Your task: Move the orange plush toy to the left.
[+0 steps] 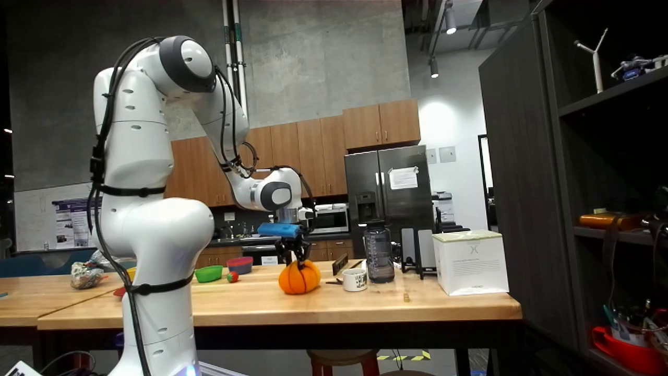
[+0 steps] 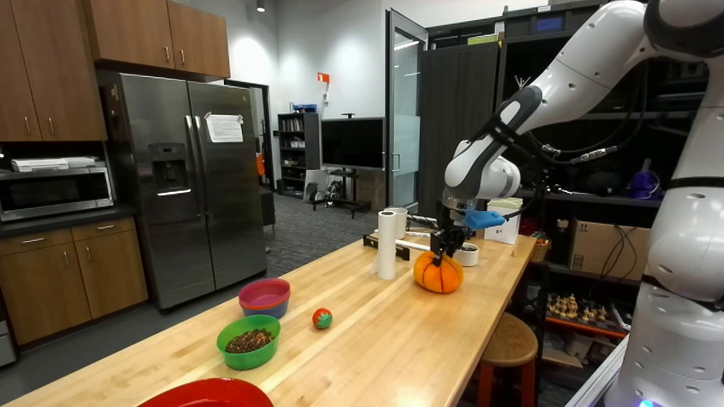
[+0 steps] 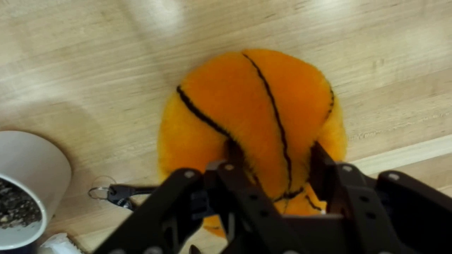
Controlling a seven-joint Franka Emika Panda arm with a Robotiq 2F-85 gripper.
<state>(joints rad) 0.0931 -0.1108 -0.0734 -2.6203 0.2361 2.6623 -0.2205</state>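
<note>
The orange plush toy is round, pumpkin-like and dark-seamed. It shows in both exterior views (image 1: 299, 283) (image 2: 438, 276) and in the middle of the wrist view (image 3: 247, 95). It appears to rest on the wooden table (image 2: 384, 339); I cannot tell if it is slightly lifted. My gripper (image 3: 274, 150) points down over the toy, also in both exterior views (image 1: 298, 262) (image 2: 441, 258). Its fingers are partly closed and press into the toy from both sides, with orange fabric bulging between them. The toy's near side is partly hidden behind the fingers.
A white mug (image 1: 355, 280) with dark contents stands close beside the toy, with a key fob (image 3: 122, 192) near it. A paper towel roll (image 2: 387, 249), a water bottle (image 1: 379, 256) and a white box (image 1: 471, 269) stand around. A toy strawberry (image 2: 322, 318) and green bowl (image 2: 249, 358) lie farther along.
</note>
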